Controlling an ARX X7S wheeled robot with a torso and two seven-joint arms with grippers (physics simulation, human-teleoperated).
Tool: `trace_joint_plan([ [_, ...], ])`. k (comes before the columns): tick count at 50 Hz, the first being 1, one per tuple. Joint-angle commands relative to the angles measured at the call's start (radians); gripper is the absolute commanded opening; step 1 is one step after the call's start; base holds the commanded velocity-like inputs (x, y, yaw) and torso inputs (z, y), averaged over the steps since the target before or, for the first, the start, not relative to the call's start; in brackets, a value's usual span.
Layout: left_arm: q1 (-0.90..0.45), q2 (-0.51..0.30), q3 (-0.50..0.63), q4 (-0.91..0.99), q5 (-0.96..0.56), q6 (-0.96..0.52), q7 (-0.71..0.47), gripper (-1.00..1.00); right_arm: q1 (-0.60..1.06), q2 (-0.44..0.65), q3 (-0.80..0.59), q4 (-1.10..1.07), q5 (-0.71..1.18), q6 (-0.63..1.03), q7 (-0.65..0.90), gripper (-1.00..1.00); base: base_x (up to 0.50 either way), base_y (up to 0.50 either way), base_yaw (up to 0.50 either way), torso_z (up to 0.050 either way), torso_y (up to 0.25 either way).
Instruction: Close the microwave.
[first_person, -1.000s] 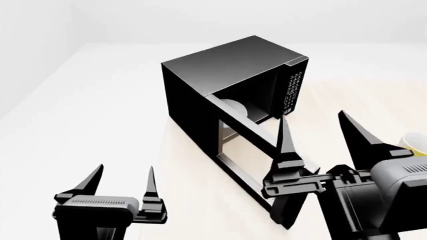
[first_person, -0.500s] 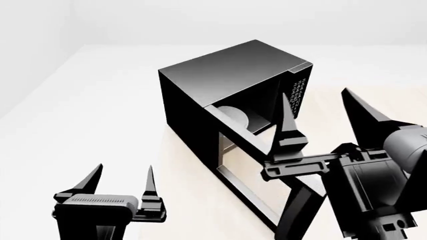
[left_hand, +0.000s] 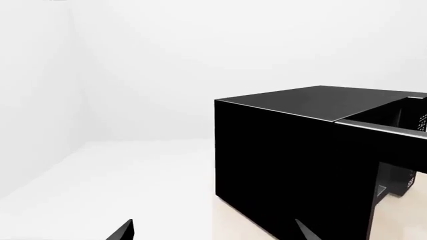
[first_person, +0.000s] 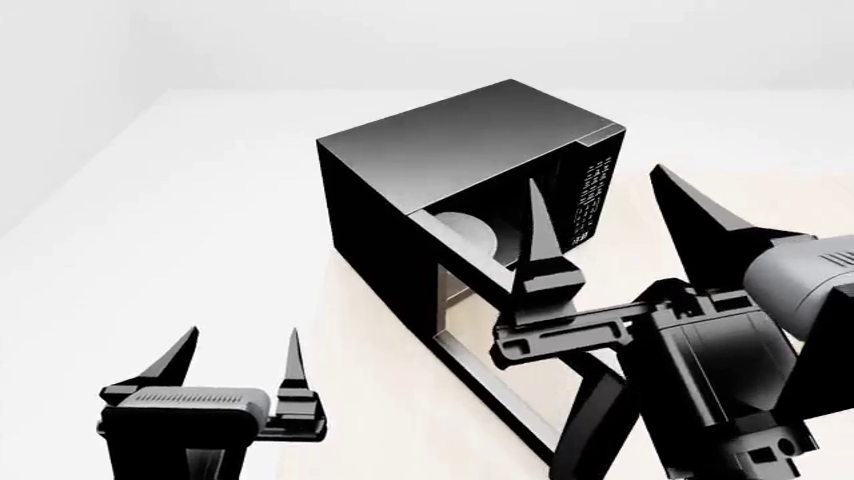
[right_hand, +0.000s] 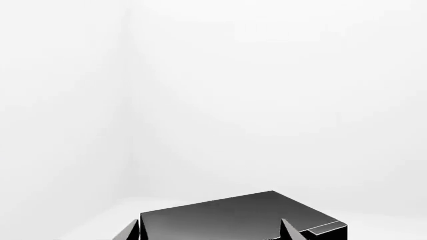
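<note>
Right end effector (first_person: 607, 215) spread wide, pointed black fingers, beside glossy boxy black microwave (first_person: 441, 150), door ajar

The black top of the microwave (right_hand: 233, 217) is seen low in the right wrist view, its glossy upper face angled toward the camera, with a thin pale edge line marked at one near corner. Two dark fingertips (right_hand: 288, 230) of the right gripper (right_hand: 208, 232) are shown spread apart across it, possibly above rather than touching. Plain white walls (right_hand: 267, 90) are shown behind.
</note>
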Motion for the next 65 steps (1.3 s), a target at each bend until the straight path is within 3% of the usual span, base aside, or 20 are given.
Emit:
trace_joint_plan([
  [1, 0.001, -0.01, -0.02, 0.009, -0.014, -0.004, -0.009, 1.0, 0.157, -0.005, -0.207, -0.005, 0.013, -0.069, 0.074, 1.0, 0.0, 0.0, 0.0, 0.0, 0.0],
  [22, -0.001, -0.059, -0.168, 0.023, -0.085, -0.032, -0.038, 1.0, 0.229, -0.069, -0.397, 0.003, -0.03, -0.113, 0.103, 1.0, 0.0, 0.0, 0.0, 0.0, 0.0],
  [65, 0.029, -0.102, -0.234, 0.05, -0.115, -0.038, -0.056, 1.0, 0.173, -0.135, -0.571, 0.039, -0.153, -0.154, 0.073, 1.0, 0.0, 0.0, 0.0, 0.0, 0.0],
])
